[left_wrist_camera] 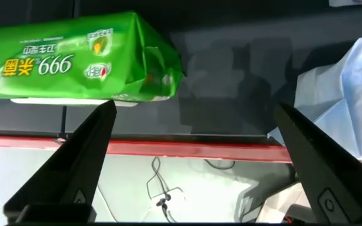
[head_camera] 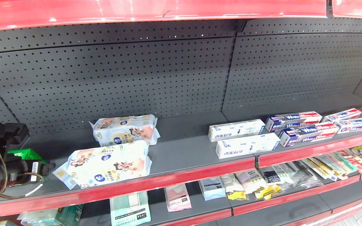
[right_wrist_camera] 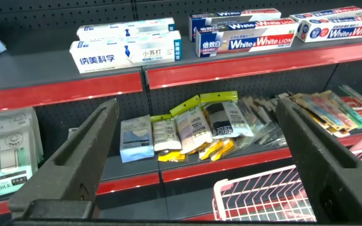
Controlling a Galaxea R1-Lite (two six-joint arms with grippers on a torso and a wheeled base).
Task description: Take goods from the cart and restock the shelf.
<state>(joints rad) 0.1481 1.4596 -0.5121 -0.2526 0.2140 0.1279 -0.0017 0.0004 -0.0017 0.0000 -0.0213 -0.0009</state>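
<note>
Nearest to us is the left hand (left_wrist_camera: 193, 105), at the left end of the shelf (head_camera: 184, 147). Its fingers are spread wide and nothing sits between them. Just beyond them lies the green pack (left_wrist_camera: 74, 59), flat on the shelf board, close to one fingertip. We cannot tell whether the two touch. To the hand's other side is the edge of a white pack (head_camera: 105, 164), which lies at the shelf front, with a second white pack (head_camera: 126, 128) behind it. Further right along the same shelf are the toothpaste boxes (head_camera: 247, 144), laid in rows near the red front lip.

We judge that placing the green pack is as good as done: it rests on the shelf with no grip on it. The next move calls for keeping the left hand over the shelf and moving it right, up against the end of the near white pack. After that it is a return to the cart (right_wrist_camera: 263, 194) for another item.

The right hand (right_wrist_camera: 197, 103) hangs lower, in front of the shelves, fingers likewise spread and empty. It faces the small packets (right_wrist_camera: 193, 125) on the lower shelf, and the cart's wire basket is below it. That puts it well for the next pick, in our view.
</note>
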